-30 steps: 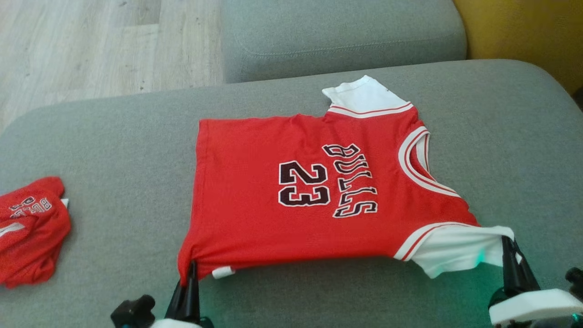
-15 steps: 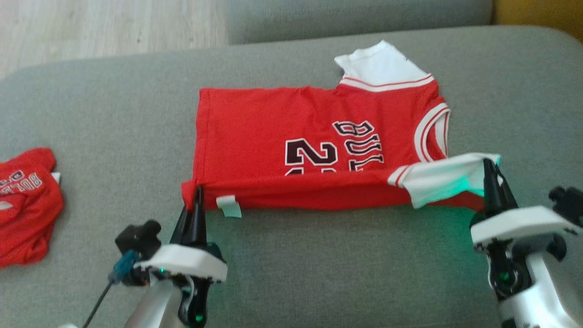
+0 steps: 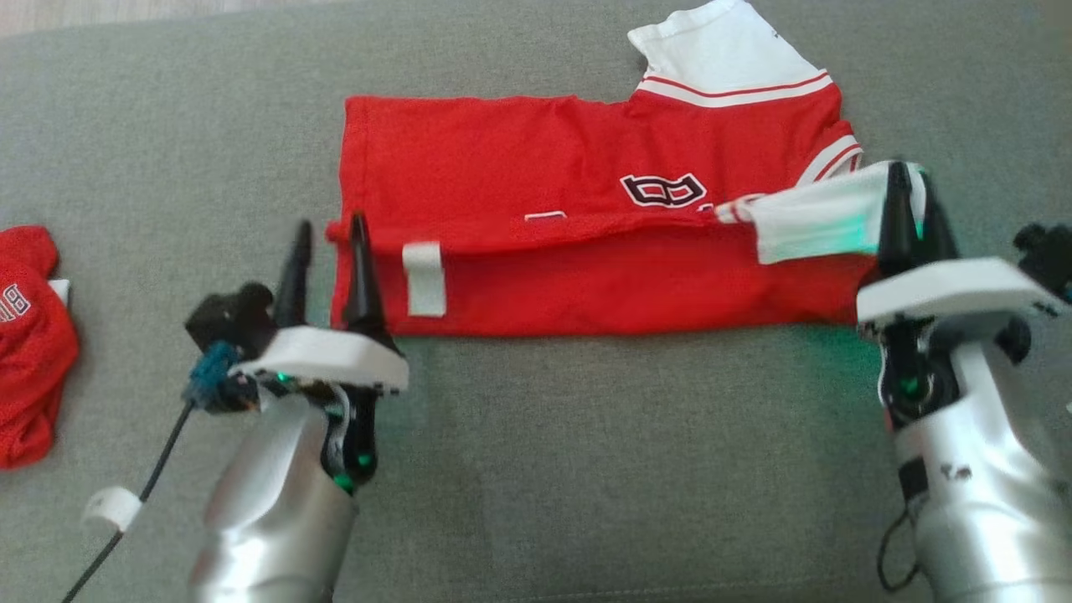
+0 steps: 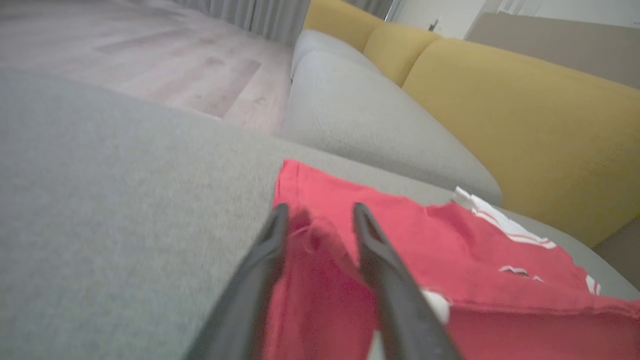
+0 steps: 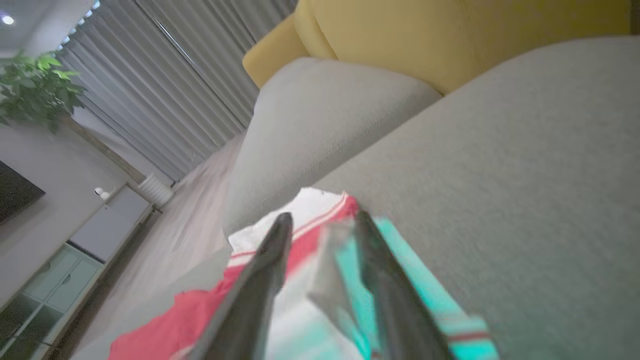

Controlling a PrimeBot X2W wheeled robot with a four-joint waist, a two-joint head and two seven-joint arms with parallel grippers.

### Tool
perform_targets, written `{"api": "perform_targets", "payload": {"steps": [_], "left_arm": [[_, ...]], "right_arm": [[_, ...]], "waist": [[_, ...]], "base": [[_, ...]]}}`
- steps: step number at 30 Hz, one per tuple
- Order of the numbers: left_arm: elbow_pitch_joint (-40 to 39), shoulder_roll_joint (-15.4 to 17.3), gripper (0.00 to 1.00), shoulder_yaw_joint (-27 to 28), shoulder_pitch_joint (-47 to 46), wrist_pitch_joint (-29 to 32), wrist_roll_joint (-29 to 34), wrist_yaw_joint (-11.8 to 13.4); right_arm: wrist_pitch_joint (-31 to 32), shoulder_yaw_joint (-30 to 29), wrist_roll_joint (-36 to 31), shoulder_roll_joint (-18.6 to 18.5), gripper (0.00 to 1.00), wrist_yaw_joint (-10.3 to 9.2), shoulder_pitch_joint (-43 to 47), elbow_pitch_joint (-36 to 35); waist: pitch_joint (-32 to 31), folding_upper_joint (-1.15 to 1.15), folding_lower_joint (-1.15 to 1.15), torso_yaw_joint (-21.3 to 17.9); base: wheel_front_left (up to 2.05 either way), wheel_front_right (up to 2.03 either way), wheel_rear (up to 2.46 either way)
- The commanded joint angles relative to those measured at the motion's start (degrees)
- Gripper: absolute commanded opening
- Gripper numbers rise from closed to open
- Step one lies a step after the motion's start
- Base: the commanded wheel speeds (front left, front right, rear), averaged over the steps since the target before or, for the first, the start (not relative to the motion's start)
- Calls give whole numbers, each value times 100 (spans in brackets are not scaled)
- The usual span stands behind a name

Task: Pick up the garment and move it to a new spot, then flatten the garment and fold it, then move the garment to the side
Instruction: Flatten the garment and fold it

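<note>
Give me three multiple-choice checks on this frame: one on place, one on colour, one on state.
1. Where does the crumpled red garment lie relative to the jersey?
A. to the robot's left of it
B. on top of it
C. to the robot's right of it

2. What colour are the jersey's sleeves?
A. black
B. yellow
C. white

3. How does the left gripper stand?
A. shut on the hem
B. open at the jersey's near corner
C. shut on the crumpled garment

Answers:
1 A: it lies at the left edge of the head view, apart from the jersey.
2 C: both sleeves are white, with red stripes at the seam.
3 B: the head and left wrist views both show a clear gap between its fingers.
</note>
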Motion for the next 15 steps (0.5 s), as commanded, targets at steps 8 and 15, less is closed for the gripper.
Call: {"api": "perform_targets", "payload": {"steps": [8,15], "left_arm": [[-507,102,100,362,482,-38,1106,390],[-825,102,100,573,1337,-38,1889,550]], "right_arm": [[-631,293,-1336,-173,100,-4,-104,117],[-639,-213,-2715,-17,100,-4,865,-782]], "waist": [[-198,0,-1,50],[-497,0,-1,108]], "base": [[0,0,0],[0,0,0]]}}
